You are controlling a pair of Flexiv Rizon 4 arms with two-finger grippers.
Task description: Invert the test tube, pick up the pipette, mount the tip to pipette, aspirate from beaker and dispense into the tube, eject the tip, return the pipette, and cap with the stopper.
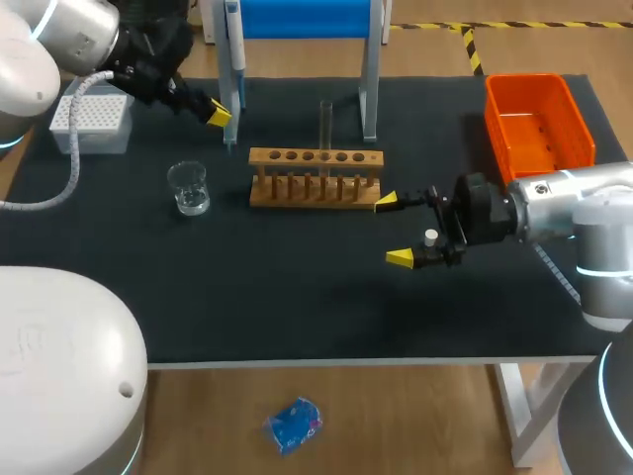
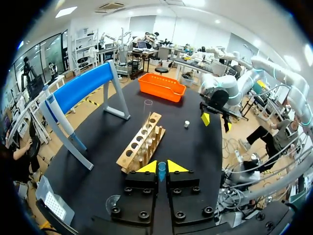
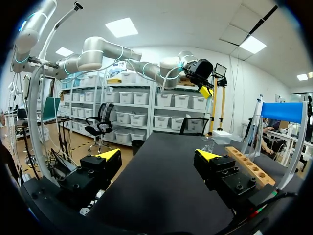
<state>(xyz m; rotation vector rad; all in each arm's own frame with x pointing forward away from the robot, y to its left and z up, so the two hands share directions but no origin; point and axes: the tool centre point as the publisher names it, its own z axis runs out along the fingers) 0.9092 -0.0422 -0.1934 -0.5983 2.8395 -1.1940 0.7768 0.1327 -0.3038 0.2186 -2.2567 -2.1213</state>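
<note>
Your left jaws are narrow, pinched from both sides on a small bluish see-through piece, likely a tip, clear of the legs of the blue stand (image 1: 307,18). Travel straight with no twist, so the piece doesn't skew in the jaws. Ahead of those jaws is the wooden rack (image 2: 142,147), with the test tube (image 1: 324,124) upright in it, so the invert step looks done. The beaker (image 1: 188,188) sits low beside them and the tip box (image 1: 91,117) behind them, both near, so swing high over both. Your right jaws are wide and hold nothing. The stopper (image 1: 431,237) lies on the counter (image 1: 297,317) close by them, between or under the fingers; I can't tell which. Don't lower them before the pipette is sorted.
</note>
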